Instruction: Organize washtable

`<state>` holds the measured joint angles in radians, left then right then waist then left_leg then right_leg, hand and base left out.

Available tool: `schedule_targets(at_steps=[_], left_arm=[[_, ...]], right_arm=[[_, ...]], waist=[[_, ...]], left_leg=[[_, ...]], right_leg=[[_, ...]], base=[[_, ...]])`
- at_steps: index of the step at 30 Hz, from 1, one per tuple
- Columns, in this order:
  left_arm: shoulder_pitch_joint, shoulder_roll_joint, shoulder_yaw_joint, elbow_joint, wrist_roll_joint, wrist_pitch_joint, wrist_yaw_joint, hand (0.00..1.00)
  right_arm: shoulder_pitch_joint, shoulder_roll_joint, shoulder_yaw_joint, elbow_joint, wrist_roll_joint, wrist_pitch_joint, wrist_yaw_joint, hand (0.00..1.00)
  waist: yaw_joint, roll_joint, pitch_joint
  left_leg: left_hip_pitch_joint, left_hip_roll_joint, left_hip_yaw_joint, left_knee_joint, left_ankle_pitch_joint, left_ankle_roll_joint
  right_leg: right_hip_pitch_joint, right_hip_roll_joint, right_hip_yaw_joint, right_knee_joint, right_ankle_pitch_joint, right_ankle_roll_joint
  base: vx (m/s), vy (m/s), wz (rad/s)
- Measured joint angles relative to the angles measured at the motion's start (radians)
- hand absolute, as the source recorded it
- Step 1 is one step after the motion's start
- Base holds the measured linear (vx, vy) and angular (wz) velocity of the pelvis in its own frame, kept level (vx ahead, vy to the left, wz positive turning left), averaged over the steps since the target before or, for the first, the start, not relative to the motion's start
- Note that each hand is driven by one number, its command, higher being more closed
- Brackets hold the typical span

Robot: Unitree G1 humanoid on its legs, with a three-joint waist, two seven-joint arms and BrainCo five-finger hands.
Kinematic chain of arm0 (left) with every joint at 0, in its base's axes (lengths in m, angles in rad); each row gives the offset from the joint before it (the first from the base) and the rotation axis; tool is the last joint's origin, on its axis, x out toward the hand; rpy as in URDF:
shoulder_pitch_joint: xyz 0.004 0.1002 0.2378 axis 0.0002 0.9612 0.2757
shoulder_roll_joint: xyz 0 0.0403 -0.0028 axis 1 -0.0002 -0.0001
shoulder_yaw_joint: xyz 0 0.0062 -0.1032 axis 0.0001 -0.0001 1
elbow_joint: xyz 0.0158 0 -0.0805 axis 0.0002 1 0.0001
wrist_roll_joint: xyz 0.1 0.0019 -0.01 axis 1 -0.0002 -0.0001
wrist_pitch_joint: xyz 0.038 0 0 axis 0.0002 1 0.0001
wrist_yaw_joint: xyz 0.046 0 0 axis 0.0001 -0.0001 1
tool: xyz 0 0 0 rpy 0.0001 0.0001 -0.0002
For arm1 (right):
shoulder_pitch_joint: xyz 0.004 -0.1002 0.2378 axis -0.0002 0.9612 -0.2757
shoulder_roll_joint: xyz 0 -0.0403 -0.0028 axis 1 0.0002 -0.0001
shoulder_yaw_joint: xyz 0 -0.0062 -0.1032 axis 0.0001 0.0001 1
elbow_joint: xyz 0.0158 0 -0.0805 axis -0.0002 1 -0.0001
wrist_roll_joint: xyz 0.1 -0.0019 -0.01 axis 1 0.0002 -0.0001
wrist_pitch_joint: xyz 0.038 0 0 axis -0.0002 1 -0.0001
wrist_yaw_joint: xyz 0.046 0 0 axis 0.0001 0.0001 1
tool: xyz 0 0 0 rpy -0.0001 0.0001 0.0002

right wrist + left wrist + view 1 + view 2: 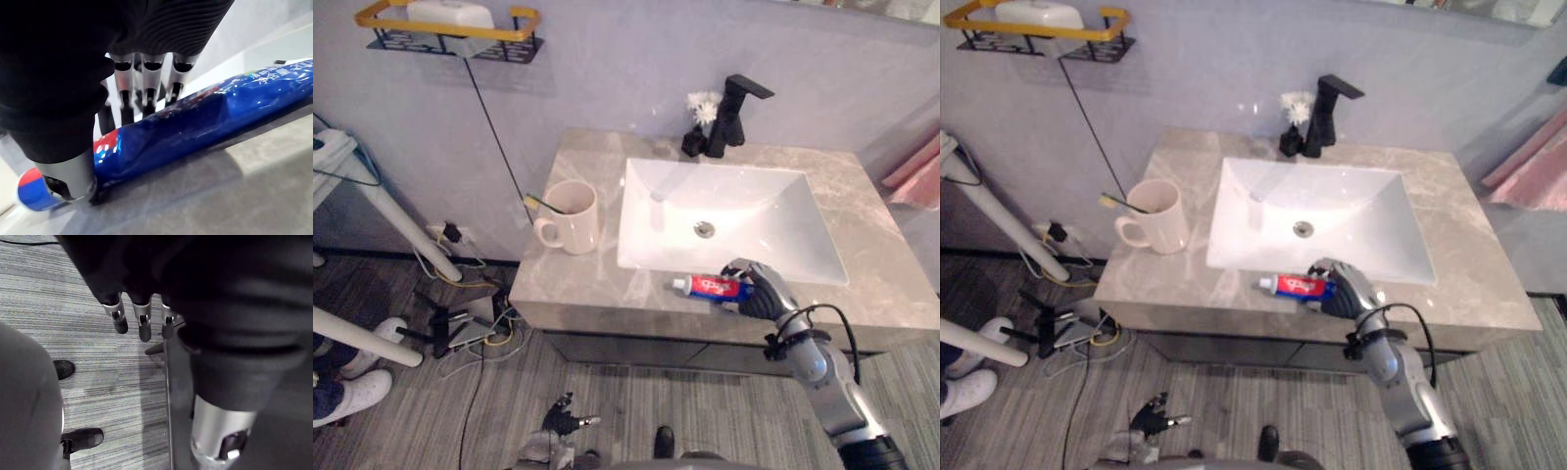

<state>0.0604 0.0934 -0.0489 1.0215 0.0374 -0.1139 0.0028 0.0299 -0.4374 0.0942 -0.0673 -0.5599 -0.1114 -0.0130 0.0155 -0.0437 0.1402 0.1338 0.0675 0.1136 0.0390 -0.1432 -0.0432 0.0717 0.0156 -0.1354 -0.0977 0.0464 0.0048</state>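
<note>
One toothpaste tube (710, 286) flat on the countertop (570, 281), within the right hand (762, 292)'s curled grip.

Grey marble-patterned table (558, 289), frame centre. Inset in it: white rectangular basin (754, 211). Left of the basin: cream ceramic mug (573, 217), upright, handle toward lower left.

Rear edge, top centre: matte black tap (732, 113), with a small black vase holding a white flower (695, 137) just beside it on the left.

Front strip below the basin: blue-and-red toothpaste tube (710, 286), lying flat, cap end toward frame left.

Mug (570, 217) left of sink (759, 201), toothpaste (710, 286) before sink
</note>
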Motion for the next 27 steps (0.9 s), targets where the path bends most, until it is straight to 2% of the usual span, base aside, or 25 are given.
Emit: schedule_targets(at_steps=[8, 18, 24, 27], left_arm=[[-0.001, 0.007, 0.0, -0.002, -0.008, -0.001, 0.0, 0.0], [0.0, 0.007, 0.004, -0.001, -0.009, -0.003, 0.003, 0.0], [0.0, 0.005, 0.012, -0.001, -0.009, -0.003, 0.012, 0.0], [0.001, 0.005, 0.021, 0.0, -0.009, -0.004, 0.024, 0.0]], right_arm=[[-0.016, -0.005, 0.005, 0.012, 0.011, -0.002, 0.04, 1.0], [-0.016, -0.025, 0.027, 0.022, 0.041, -0.016, 0.053, 1.0], [-0.009, -0.023, 0.027, 0.013, 0.057, -0.024, 0.031, 1.0], [0.014, -0.007, 0.022, -0.042, 0.102, -0.035, -0.015, 1.0]], waist=[[0.002, -0.012, 0.007], [0.001, -0.013, 0.007], [0.001, -0.013, 0.007], [0.0, -0.01, 0.005]], left_leg=[[0.008, 0.0, 0.0, 0.001, 0.0, 0.0], [0.011, 0.002, 0.0, 0.002, 0.0, 0.0], [0.011, 0.002, 0.0, 0.002, 0.0, 0.0], [0.011, 0.002, 0.0, 0.002, 0.0, 0.0]], right_leg=[[0.008, -0.001, 0.0, 0.0, 0.0, 0.0], [0.011, -0.002, 0.0, 0.0, 0.0, 0.0], [0.011, -0.002, 0.001, 0.0, 0.0, 0.0], [0.011, -0.002, 0.001, 0.0, 0.0, 0.0]], base=[[0.0, 0.0, 0.0], [-0.02, 0.003, 0.0], [0.0, 0.0, 0.0], [0.0, 0.0, 0.0]])
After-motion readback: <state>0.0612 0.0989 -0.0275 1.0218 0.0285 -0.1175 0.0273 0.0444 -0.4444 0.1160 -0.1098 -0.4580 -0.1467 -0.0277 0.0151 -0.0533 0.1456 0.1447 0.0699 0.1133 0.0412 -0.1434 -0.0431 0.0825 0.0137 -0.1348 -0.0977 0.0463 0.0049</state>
